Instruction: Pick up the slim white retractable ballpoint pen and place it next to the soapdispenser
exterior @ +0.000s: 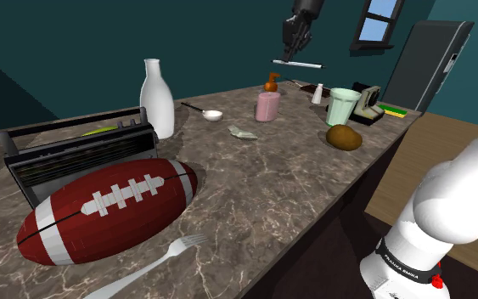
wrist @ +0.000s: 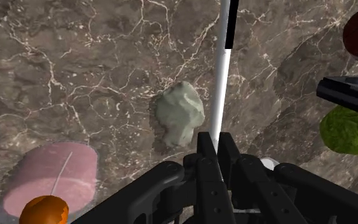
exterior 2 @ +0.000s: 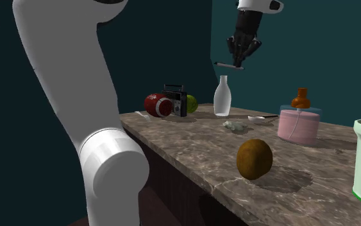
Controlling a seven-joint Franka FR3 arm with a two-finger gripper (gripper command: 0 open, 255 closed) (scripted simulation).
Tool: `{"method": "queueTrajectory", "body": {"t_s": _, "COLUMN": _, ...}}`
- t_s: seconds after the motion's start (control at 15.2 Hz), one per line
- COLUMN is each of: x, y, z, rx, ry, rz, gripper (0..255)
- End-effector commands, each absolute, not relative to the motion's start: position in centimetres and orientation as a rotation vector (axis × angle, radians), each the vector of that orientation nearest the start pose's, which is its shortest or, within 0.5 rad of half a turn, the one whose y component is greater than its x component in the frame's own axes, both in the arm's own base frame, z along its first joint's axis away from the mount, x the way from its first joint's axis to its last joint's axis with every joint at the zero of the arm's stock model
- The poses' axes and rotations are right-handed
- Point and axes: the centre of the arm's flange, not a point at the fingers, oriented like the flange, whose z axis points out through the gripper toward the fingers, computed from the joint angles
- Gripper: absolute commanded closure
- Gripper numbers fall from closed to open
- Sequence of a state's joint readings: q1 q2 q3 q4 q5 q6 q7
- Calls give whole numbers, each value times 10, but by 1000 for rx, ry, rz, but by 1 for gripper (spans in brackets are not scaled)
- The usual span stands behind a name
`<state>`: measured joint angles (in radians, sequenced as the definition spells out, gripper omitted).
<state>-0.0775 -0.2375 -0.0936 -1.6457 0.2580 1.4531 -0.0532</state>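
Clamping the slim white pen (exterior: 303,64), claw (exterior: 290,57) aloft over the marbled bench (exterior: 254,191) near the pink soap dispenser (exterior: 268,105).

Shoulder view: high, beside arm (exterior: 449,195), down counter (exterior: 279,187). Second exterior: low, opposite end. Wrist: overhead.

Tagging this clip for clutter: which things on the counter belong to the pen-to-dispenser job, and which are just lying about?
Job: white pen, clasped in the gripper above the counter; pink soap dispenser with orange pump.
Lying about: football, radio, white bottle, fork, brown round thing, pale green cup, crumpled pale lump.
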Motion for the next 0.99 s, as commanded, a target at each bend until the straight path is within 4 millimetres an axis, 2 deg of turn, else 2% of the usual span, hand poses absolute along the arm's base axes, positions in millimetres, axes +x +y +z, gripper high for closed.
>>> {"method": "queueTrajectory", "body": {"t_s": 0.0, "x": 468, "y": -83, "z": 703, "rx": -2867, "ry": 113, "rz": -107, "gripper": 255}}
{"method": "queueTrajectory", "body": {"t_s": 0.4, "x": 493, "y": -154, "z": 703, "rx": -2867, "ry": 113, "rz": -107, "gripper": 255}}
{"method": "queueTrajectory", "body": {"t_s": 0.92, "x": 493, "y": -154, "z": 661, "rx": -2867, "ry": 113, "rz": -107, "gripper": 255}}
